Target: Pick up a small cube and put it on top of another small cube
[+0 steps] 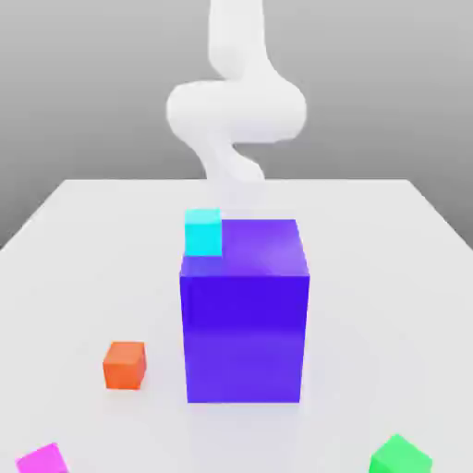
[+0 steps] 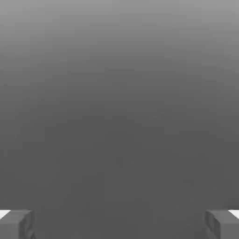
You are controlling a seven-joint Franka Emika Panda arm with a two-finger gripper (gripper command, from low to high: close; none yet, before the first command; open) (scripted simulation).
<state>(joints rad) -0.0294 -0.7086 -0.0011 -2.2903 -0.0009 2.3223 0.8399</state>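
Five blocks sit on the white tabletop [image 1: 83, 240]: four small cubes, one each in magenta-pink, orange, green and cyan, and one big blue-violet block [image 1: 245, 314]. The small magenta-pink cube [image 1: 42, 460] lies at the near edge of the exterior view, far toward that view's left, partly cut off by the frame; it rests flat, turned a little so that one corner faces forward, and being a cube it has no long axis to speak of. The orange cube [image 1: 124, 365] stands just up from it, near the big block's left flank but apart from it. The green cube [image 1: 400, 456] sits at the near edge on the exterior view's right, well apart from the pink one, also turned at an angle. The cyan cube [image 1: 203, 232] shows at the big block's upper left corner; whether it rests on top or stands behind I cannot tell. The big block rises in the middle, between the small cubes in front and the white arm [image 1: 236, 106] curling up behind it. In the hand view the claw [image 2: 119, 224] is spread wide, its two grey fingertips [image 2: 16, 224] at opposite edges, nothing held between them, plain grey beyond.
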